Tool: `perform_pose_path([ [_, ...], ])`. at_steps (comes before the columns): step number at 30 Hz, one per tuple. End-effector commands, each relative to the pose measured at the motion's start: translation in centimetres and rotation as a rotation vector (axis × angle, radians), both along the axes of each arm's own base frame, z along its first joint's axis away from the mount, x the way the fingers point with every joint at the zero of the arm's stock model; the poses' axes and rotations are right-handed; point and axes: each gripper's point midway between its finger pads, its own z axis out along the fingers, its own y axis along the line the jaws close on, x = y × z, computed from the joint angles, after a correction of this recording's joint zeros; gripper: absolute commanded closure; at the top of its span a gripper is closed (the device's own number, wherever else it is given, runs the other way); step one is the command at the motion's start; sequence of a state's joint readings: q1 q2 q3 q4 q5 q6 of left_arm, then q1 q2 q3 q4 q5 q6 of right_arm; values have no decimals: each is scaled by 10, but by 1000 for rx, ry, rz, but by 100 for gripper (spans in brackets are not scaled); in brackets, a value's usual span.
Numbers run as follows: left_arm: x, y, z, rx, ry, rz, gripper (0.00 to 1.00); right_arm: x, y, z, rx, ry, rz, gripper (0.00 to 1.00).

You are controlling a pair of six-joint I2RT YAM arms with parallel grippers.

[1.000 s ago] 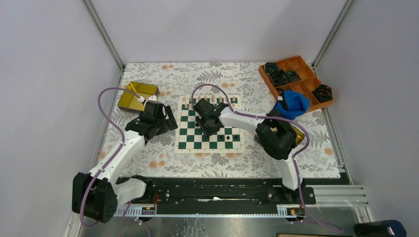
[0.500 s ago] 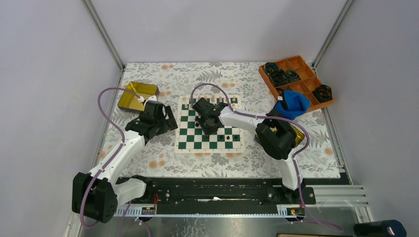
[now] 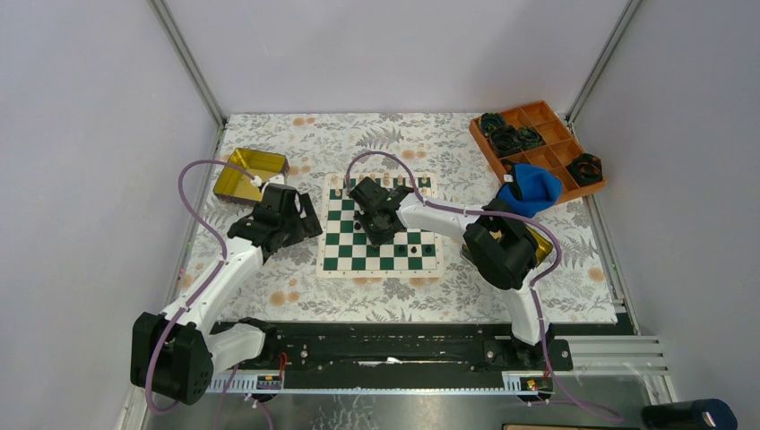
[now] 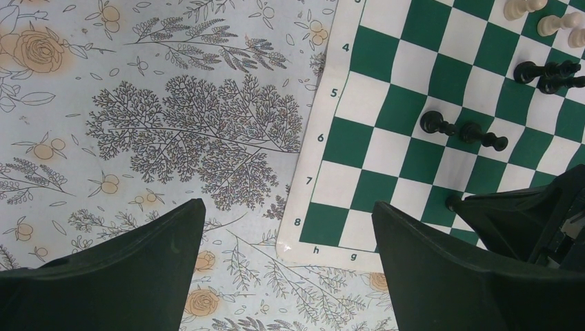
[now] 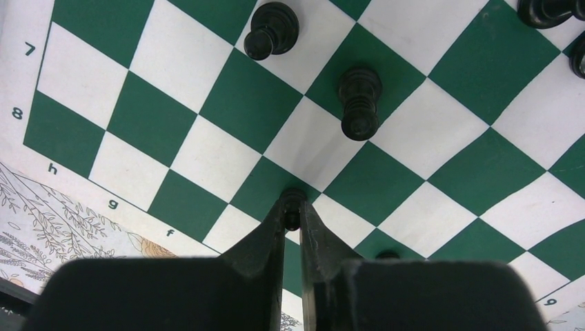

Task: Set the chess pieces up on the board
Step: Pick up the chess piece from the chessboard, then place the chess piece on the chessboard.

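- The left gripper (image 4: 286,207) is hovering over the tabletop (image 4: 172,124), just off the corner of the board (image 4: 414,103). Its jaws are standing wide open and holding nothing, the same as a second ago.
- The right gripper (image 5: 292,210) is sitting low over the board near its lettered edge, its arm barely shifting. Its jaws, wider a second ago, are now pinching the top of a small black piece (image 5: 293,198) on a green square.
- The grasp is probably just being made; I cannot tell whether the piece is leaving the board yet.
- Further out, a black pawn (image 5: 272,31) and a taller black piece (image 5: 360,103) are standing mid-board. Cream pieces (image 4: 555,24) are already standing in their rows beyond, so the black side of the set-up is likely still ahead.
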State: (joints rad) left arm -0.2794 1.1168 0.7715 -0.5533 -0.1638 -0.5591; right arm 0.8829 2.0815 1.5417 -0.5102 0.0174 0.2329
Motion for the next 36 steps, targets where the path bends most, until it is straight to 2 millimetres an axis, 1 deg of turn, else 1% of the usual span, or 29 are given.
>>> perform_pose_path([
  [1, 9, 1, 8, -6, -57, 3, 1, 4, 6, 30, 36, -61, 1, 94],
  [7, 9, 1, 7, -7, -56, 0, 1, 1, -3, 34, 26, -73, -15, 94],
  [18, 9, 0, 5, -7, -49, -4, 1, -9, -21, 24, -4, -66, -41, 95],
  [25, 8, 0, 4, -9, -45, -4, 1, -11, -22, 21, -5, -59, -42, 95],
  [27, 8, -1, 4, -9, -45, -4, 1, -11, -22, 20, -5, -58, -40, 91],
  [28, 8, 0, 4, -9, -45, -4, 1, -11, -21, 20, -4, -58, -40, 88],
  [30, 8, 0, 4, -8, -45, -4, 1, -11, -21, 20, -2, -60, -40, 74],
  [32, 8, 0, 4, -8, -47, -4, 1, -10, -21, 21, -1, -63, -41, 66],
  [34, 8, 0, 4, -8, -47, -4, 1, -9, -20, 24, 1, -69, -40, 60],
  [36, 8, 0, 4, -9, -48, -3, 1, -7, -20, 27, 3, -77, -41, 57],
])
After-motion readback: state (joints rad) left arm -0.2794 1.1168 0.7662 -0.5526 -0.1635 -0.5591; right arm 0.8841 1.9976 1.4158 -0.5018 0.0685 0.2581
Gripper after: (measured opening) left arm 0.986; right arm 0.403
